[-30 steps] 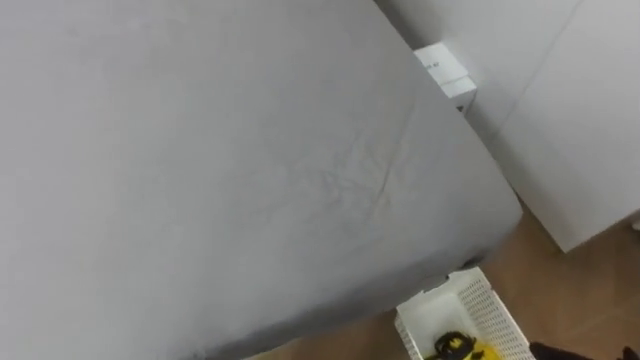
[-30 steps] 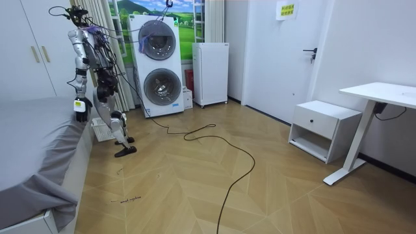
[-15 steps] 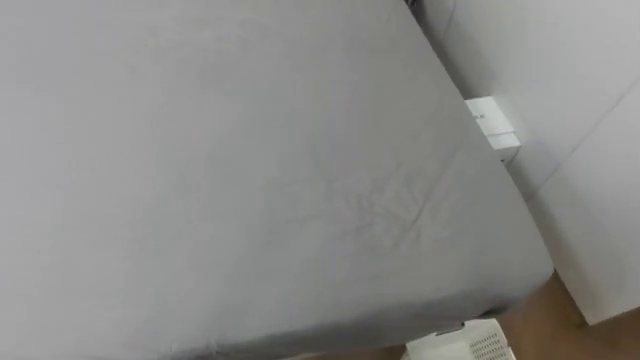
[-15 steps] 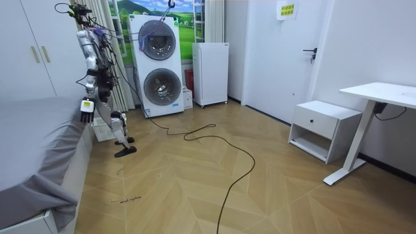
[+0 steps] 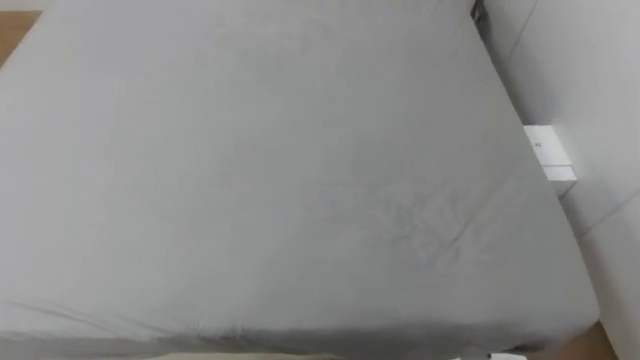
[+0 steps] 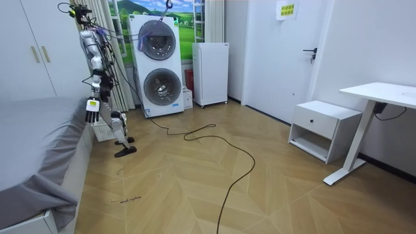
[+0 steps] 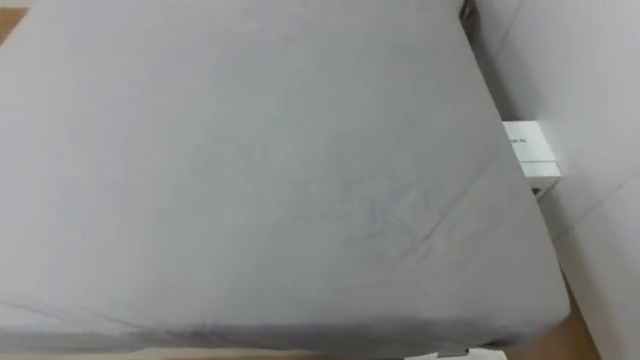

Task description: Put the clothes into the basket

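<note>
- Left hand (image 6: 91,112) is hanging at the edge of the bed (image 5: 300,170), fingers straight, holding nothing
- Basket (image 6: 99,132) is sitting low by the robot's feet, towards its right

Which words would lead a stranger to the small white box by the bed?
Find the big grey-sheeted bed. Follow its right edge to the white wall; the small white box sits in that gap, the one sharp-cornered thing there.

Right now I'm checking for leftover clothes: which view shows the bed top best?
The left eye view: it looks down on the bed and takes in nearly its whole creased grey top. The right eye view shows much the same. The room view sees it side-on, at a shallow angle.
</note>
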`<state>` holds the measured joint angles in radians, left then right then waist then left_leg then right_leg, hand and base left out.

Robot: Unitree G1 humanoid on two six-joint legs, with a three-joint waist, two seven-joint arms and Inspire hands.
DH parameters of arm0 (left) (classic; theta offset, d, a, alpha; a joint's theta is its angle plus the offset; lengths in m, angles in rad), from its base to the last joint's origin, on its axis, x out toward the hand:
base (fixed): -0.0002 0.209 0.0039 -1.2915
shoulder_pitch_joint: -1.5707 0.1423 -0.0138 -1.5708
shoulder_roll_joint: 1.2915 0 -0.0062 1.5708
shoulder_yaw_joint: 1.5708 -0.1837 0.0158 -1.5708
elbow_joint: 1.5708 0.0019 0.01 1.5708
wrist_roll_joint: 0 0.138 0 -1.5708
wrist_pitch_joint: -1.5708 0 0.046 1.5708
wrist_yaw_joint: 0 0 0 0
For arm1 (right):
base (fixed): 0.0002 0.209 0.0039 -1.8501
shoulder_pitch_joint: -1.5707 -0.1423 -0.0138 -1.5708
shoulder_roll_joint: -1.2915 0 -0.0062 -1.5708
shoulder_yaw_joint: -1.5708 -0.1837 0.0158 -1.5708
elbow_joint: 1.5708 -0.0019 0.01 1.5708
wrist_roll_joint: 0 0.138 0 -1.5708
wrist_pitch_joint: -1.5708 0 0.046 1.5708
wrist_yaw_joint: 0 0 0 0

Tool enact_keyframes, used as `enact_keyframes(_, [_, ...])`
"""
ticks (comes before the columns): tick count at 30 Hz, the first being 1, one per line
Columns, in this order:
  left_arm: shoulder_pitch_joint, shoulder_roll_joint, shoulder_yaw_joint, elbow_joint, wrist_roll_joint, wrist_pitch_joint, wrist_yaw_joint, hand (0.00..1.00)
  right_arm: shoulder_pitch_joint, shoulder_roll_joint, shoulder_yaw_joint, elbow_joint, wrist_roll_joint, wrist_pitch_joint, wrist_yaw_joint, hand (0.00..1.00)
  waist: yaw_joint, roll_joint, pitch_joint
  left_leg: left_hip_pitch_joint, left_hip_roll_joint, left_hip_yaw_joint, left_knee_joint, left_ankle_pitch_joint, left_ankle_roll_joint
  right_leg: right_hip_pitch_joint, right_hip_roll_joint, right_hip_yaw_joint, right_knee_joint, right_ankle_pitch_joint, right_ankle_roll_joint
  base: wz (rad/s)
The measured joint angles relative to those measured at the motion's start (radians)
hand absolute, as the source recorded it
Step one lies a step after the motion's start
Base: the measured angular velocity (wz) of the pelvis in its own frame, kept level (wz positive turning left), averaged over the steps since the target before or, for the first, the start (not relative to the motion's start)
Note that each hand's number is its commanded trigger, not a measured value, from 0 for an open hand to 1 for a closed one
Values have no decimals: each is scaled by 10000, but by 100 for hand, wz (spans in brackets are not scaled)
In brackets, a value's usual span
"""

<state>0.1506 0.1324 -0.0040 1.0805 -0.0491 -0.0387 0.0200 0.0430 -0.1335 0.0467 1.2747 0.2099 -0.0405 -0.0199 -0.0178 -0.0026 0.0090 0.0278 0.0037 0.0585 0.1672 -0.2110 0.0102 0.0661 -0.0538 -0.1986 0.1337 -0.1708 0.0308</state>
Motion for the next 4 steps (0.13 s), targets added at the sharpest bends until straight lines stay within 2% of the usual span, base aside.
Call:
enact_keyframes(2, [-13, -69, 6, -2, 4, -8, 161, 0, -28, 7, 107, -2, -17, 4, 6, 0, 20, 19, -11, 3, -7, -86, -1, 0, 0, 38, 11, 36, 0, -3, 4, 15])
enact_keyframes(4, [-24, -128, 7, -1, 9, -9, 297, 0, -94, 51, 126, -1, -20, 85, 4, 0, 125, 21, -8, 2, -7, -88, -3, 0, 0, 39, 16, 30, 1, -3, 4, 0])
